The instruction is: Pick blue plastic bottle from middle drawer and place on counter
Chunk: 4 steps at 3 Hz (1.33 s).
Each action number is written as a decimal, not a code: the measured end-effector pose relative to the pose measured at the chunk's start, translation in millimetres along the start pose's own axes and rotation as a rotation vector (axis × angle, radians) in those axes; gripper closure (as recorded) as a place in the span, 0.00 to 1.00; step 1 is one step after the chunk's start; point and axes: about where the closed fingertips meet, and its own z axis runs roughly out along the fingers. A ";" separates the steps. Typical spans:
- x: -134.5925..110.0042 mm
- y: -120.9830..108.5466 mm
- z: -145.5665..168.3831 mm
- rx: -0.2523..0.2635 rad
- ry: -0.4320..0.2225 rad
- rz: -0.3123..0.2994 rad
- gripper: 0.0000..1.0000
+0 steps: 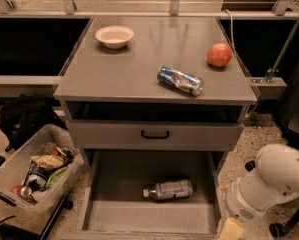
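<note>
The blue plastic bottle [168, 189] lies on its side on the floor of the open middle drawer [114, 214], with its white cap pointing left. The counter [134, 64] is the grey cabinet top above it. My white arm [274, 184] is at the lower right, outside the drawer's right wall. My gripper [231, 230] hangs at the bottom edge of the view, right of and below the bottle, and is not touching it.
On the counter are a shiny blue can [179, 80] lying on its side, a red apple [219, 55] and a white bowl [114, 36]. A closed drawer front with a black handle [155, 134] sits above the open drawer. A bin of clutter [34, 174] and a black bag [24, 116] are on the floor at left.
</note>
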 end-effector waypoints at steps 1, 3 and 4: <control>-7.3 -44.0 71.2 0.016 -0.091 0.016 0.00; -3.6 -52.4 107.6 0.005 -0.129 0.052 0.00; -28.6 -77.2 110.1 0.062 -0.162 -0.016 0.00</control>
